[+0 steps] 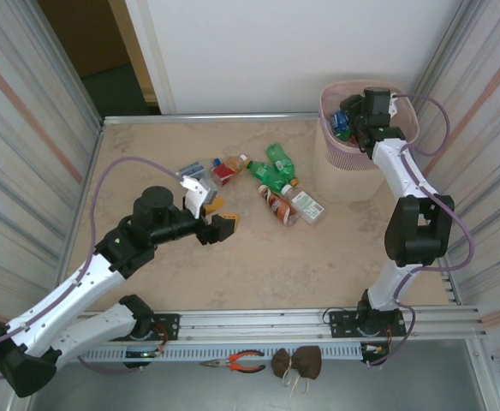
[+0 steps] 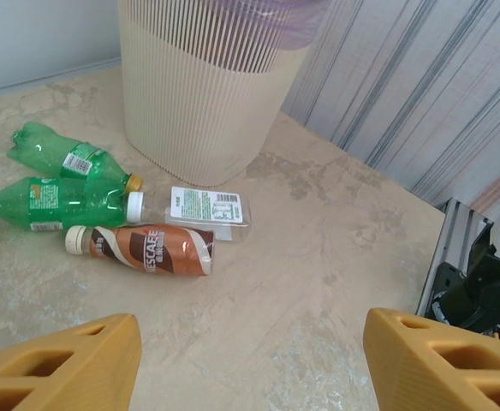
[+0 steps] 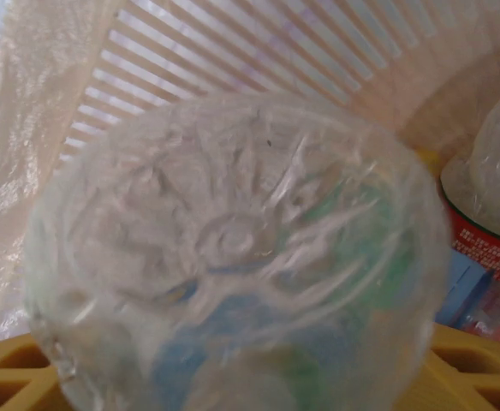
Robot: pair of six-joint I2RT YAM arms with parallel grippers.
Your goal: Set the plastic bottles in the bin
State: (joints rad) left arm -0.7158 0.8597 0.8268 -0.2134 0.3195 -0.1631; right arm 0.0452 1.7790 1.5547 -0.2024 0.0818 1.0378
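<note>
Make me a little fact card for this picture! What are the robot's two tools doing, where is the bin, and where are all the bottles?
left tool: open, empty, above the table
right tool: down inside the bin, shut on a clear bottle
bin place: far right corner of the table
already in the bin: at least a red-banded bottle
lying near the bin: green bottle, second green bottle, brown bottle, labelled clear bottle
lying farther left: red bottle, bluish bottle

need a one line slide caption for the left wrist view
Left jaws open toward four plastic bottles lying on the table beside the bin.
</note>
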